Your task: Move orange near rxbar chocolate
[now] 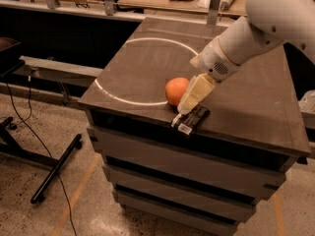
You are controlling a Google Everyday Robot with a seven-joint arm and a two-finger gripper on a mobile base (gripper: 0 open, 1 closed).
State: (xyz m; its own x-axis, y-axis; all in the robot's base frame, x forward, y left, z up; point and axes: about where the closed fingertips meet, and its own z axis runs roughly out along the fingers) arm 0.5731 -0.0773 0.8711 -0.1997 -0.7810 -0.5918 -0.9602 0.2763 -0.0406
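The orange (175, 91) rests on the dark cabinet top (246, 107) near its front edge. The rxbar chocolate (191, 119), a black-wrapped bar with a white patch at its near end, lies flat just right of and in front of the orange, about a finger's width away. My gripper (187, 106) hangs from the white arm (246, 38) and points down, right beside the orange's right side and just above the bar's far end. It hides part of the bar.
A pale ring (147, 68) is marked on the cabinet top. Drawers sit below the front edge. A workbench with posts (214, 4) stands behind. A black stand leg (54, 168) and cables lie on the floor at left.
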